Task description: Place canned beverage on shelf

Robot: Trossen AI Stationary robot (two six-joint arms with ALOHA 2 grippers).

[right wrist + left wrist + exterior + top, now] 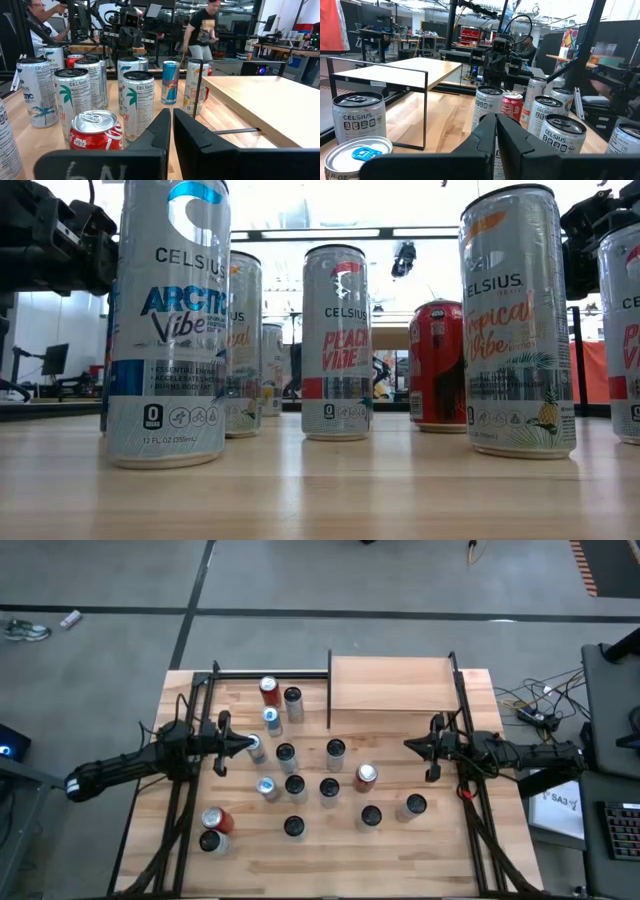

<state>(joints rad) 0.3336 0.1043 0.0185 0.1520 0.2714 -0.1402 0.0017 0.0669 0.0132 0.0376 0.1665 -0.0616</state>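
On the far half of the pale plank worktop [320, 850], nothing yet on the small light-wood shelf with thin black metal posts [390, 690]: board bare, no can on it. Around a dozen and a half tall slim cans standing upright in a loose cluster [300, 785] between the two arms, mostly silver Celsius cans, plus a few red ones such as the red soda can with a silver top [366, 776] near the middle. All still on the worktop, well apart from the shelf top.

Left gripper [243, 746] hovering at the cluster's left edge, fingers [482, 132] pressed together and holding nothing, just beside a silver can with a blue tab [259, 750]. Right gripper [412, 746] hovering at the right side, below the shelf's front edge, fingers [159, 127] likewise shut and empty, pointing toward the red soda can.

Judged from this: task barely begun. Nothing chosen or grasped; still to come, opening a set of fingers, closing on one can, lifting it and setting it upright on the shelf board. Tight spacing among the cans likely to make knocking a neighbour the main risk.

Worktop of pale wooden planks, edged by black frame rails. Beyond, grey concrete floor, cables and equipment at the right, and a workshop with benches, screens and people farther off.
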